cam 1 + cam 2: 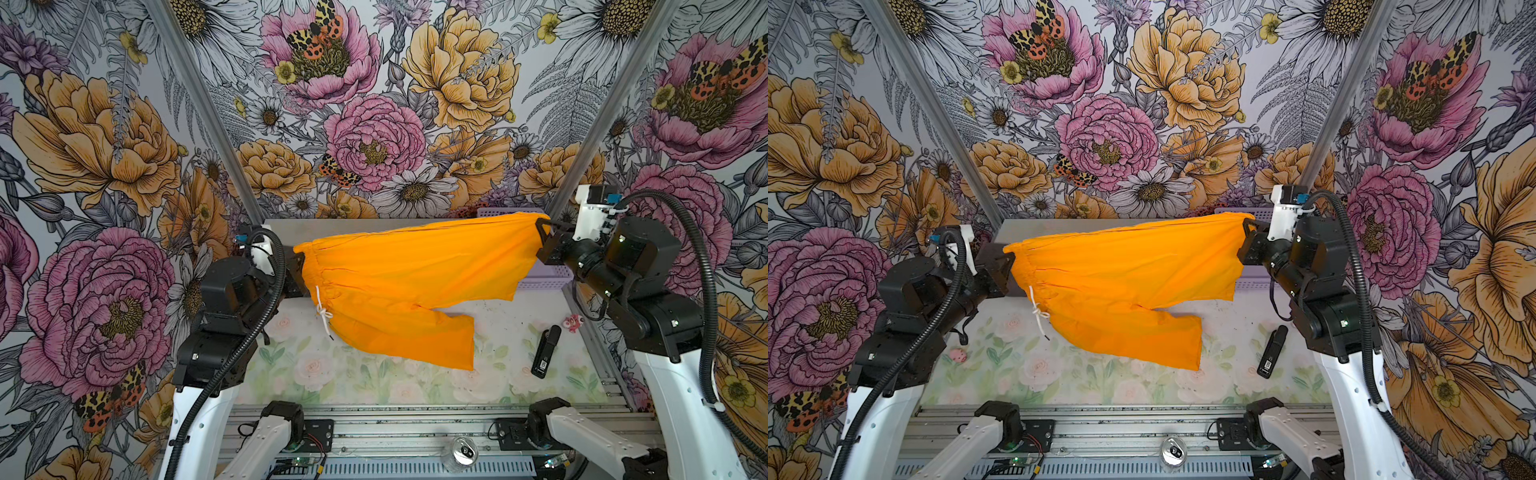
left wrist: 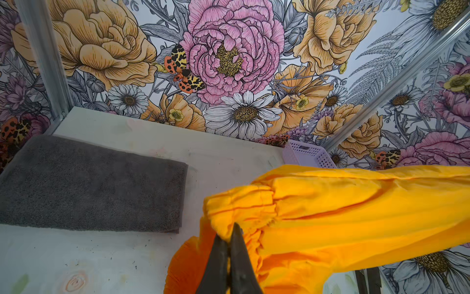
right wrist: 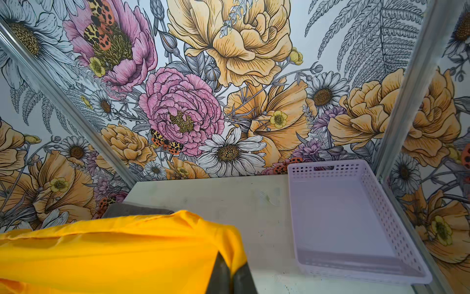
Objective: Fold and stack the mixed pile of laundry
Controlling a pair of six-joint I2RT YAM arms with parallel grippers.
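The bright orange elastic-waist shorts with white drawstring (image 1: pixel 395 286) hang stretched in the air between both grippers, one leg drooping toward the counter (image 1: pixel 374 386). The left gripper (image 2: pixel 230 244) pinches the gathered waistband; the right gripper (image 3: pixel 229 269) pinches what seems a leg hem, though cloth hides the spot. The dark grey terry towel (image 2: pixel 89 185) lies folded flat beyond the left gripper. The step looks like spreading the shorts; next they need lowering flat, kept taut, before folding.
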